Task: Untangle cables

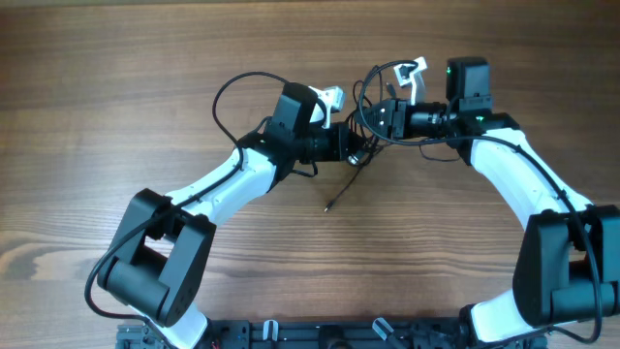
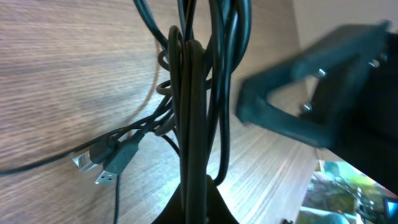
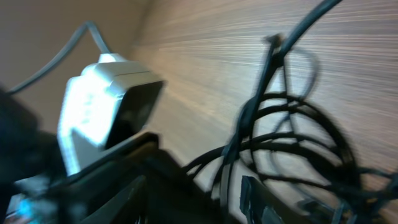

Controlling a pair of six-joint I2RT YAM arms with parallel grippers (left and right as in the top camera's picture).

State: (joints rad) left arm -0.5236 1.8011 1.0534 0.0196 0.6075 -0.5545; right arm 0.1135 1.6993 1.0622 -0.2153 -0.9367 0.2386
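Untangling of cables, hands at the knot. The cables (image 2: 186,112) form one knotted bundle held up off the table (image 1: 116,78) between the two arms, towards its far middle. One free end (image 1: 329,206) trails down onto the wood, and two flat plugs (image 2: 104,167) show low beside the table surface in the left wrist view. The left hand (image 1: 351,147) is clenched on several strands, which run straight up out of its fingers. The right hand (image 1: 373,118) sits just beside the bundle with loops ahead of it, but its own view is blurred, yet it is open and not gripping. Probable hazards: drawing the hands apart while the loops are crossed would cinch the knot tighter, a loop could snag on a finger of the right hand, strands could slide out of the left hand under tension, and the hands, being so near, could knock together. No container appears in any view
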